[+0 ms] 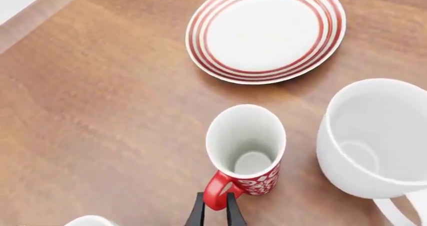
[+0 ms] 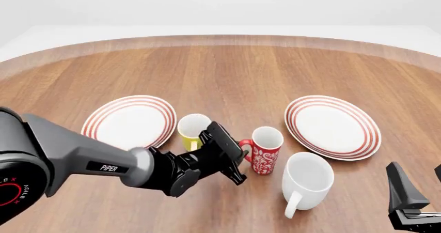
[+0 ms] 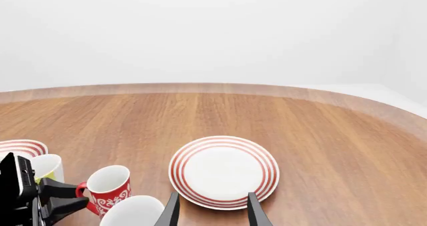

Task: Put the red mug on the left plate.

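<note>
Near the middle of the brown wooden surface (image 2: 227, 73), the small tall red mug with white floral pattern (image 2: 265, 150) stands upright between the yellow mug (image 2: 191, 130) on its left and the larger plain white mug (image 2: 306, 181) at its near right. The left claw (image 1: 215, 206) pinches its red loop handle; to do this well, I'd judge it should lift straight up, clear the yellow mug, then carry left to the left round white plate with red rings (image 2: 129, 122). Reaching low from the near left, the left arm (image 2: 82, 163) stretches rightward, while the right claw (image 3: 212, 208) hangs spread and idle at the near right.
</note>
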Controlling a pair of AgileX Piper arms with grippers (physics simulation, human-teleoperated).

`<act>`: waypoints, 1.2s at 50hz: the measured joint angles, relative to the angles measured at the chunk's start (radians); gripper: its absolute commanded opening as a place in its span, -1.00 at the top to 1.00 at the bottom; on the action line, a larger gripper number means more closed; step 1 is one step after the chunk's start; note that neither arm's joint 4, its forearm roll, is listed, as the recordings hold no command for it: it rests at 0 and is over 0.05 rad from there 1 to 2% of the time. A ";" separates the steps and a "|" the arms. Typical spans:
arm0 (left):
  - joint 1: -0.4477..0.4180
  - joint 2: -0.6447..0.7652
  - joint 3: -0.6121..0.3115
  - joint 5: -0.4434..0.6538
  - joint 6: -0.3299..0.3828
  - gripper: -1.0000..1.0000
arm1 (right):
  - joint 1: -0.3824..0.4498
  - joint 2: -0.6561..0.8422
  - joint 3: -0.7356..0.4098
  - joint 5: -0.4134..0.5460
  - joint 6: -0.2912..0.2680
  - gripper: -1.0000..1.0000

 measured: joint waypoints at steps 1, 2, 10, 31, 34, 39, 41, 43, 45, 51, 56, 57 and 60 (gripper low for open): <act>0.001 0.000 -0.001 0.001 -0.001 1.00 | 0.000 0.000 0.000 0.000 0.000 -1.00; 0.002 0.000 -0.001 0.001 -0.001 1.00 | 0.000 0.000 0.000 0.000 0.000 -1.00; 0.007 0.001 0.001 -0.003 -0.015 1.00 | 0.000 0.000 0.000 0.000 0.000 -1.00; 0.088 -0.132 0.023 -0.001 0.008 1.00 | 0.000 0.000 0.000 0.000 0.000 -1.00; 0.096 -0.189 0.031 0.017 0.012 1.00 | 0.000 0.000 0.000 0.000 0.000 -1.00; 0.106 -0.285 0.041 0.056 0.019 1.00 | 0.000 0.000 0.000 0.000 0.000 -1.00; 0.110 -0.320 0.041 0.075 0.025 1.00 | 0.000 0.000 0.000 0.000 0.000 -1.00; 0.114 -0.352 0.040 0.095 0.031 1.00 | 0.000 0.000 0.000 0.000 0.000 -1.00; 0.122 -0.381 0.035 0.116 0.039 1.00 | 0.000 0.000 0.000 0.000 0.000 -1.00; 0.154 -0.459 0.014 0.179 0.063 1.00 | 0.000 0.000 0.000 0.000 0.000 -1.00; 0.189 -0.517 -0.004 0.232 0.084 1.00 | 0.000 0.000 0.000 0.000 0.000 -1.00; 0.197 -0.527 -0.007 0.241 0.088 1.00 | 0.000 0.000 0.000 0.000 0.000 -1.00; 0.225 -0.556 -0.017 0.269 0.100 1.00 | 0.000 0.000 0.000 0.000 0.000 -1.00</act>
